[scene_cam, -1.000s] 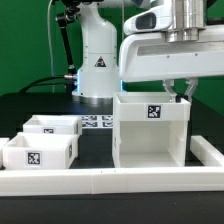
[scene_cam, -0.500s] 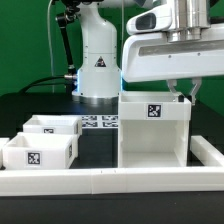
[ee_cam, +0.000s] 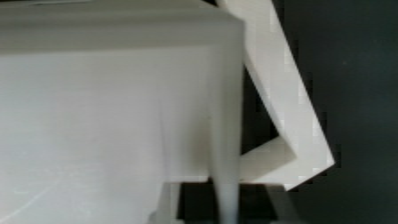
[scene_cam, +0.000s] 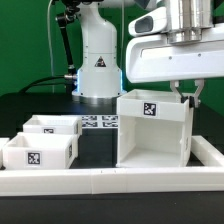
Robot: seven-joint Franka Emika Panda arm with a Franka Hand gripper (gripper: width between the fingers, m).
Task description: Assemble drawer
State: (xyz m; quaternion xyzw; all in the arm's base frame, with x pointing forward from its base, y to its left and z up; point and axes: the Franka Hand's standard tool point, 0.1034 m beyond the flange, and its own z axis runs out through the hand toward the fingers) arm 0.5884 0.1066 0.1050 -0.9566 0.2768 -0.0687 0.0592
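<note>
The drawer's large white housing (scene_cam: 152,130) stands at the exterior view's right, open side to the front, a tag on its top front edge. It is turned slightly on the table. My gripper (scene_cam: 186,96) comes down over its far right top edge. In the wrist view a thin wall of the housing (ee_cam: 231,110) runs between my dark fingers (ee_cam: 199,205), and the gripper (ee_cam: 233,205) is shut on it. Two small open-top trays stand at the left, the near one (scene_cam: 40,150) and one behind it (scene_cam: 52,125).
A long low white rail (scene_cam: 110,181) runs along the front and turns back at the right (scene_cam: 208,150), close to the housing. The marker board (scene_cam: 100,122) lies between the trays and the housing. The arm's white base (scene_cam: 98,60) stands behind.
The gripper has moved a little to the exterior view's right with the housing wall in it. The housing has shifted right and turned slightly. The trays have not moved.
</note>
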